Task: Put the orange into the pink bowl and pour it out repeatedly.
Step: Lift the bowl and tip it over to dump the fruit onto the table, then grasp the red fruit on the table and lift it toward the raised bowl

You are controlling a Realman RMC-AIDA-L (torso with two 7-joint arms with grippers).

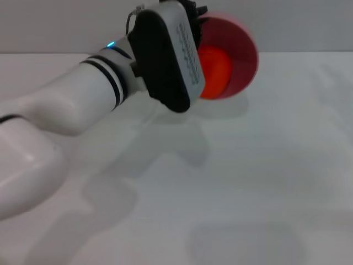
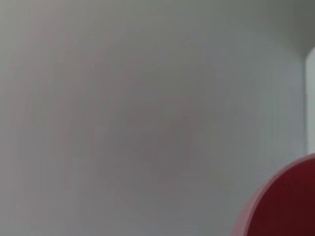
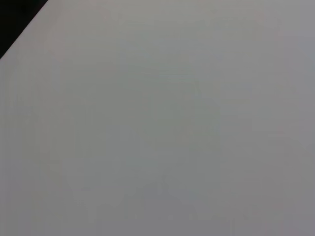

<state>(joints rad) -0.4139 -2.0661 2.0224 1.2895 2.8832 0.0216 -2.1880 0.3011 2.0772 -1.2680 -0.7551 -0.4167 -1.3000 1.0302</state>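
Observation:
In the head view the pink bowl (image 1: 242, 52) is held off the white table, tipped on its side with its opening facing me. The orange (image 1: 215, 72) lies inside it against the lower wall, near the rim. My left gripper (image 1: 196, 21) grips the bowl's near rim at its upper left, and the black wrist housing hides most of it. Part of the bowl (image 2: 288, 206) shows in a corner of the left wrist view. My right arm and gripper are out of view, and the right wrist view shows mostly blank pale wall.
The white table (image 1: 259, 176) spreads in front of and to the right of the bowl. The bowl's shadow (image 1: 220, 110) falls on the table just below it. A dark corner (image 3: 15, 19) shows in the right wrist view.

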